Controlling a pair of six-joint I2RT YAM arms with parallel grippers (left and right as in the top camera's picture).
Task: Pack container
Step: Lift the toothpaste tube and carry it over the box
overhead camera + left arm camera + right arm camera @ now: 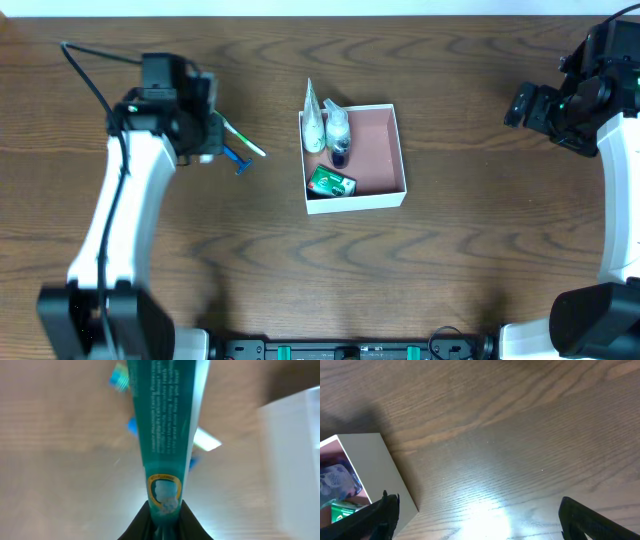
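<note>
Container (380, 150) sits at centre of bench (470, 270), toiletries (328, 135) along its left wall. Left hand (205, 132), nearer the left edge, is clamped on a teal tube (165, 435), long axis running straight out from the grip; container lies to its right. Right hand (480, 522) is spread, empty.

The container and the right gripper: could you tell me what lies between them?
Only bare table lies between the container and right gripper, seen overhead.

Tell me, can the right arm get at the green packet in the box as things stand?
Probably yes. The right tool is open and empty, the table between it and the container is bare, and the green packet lies uncovered, though tucked into a corner.
</note>
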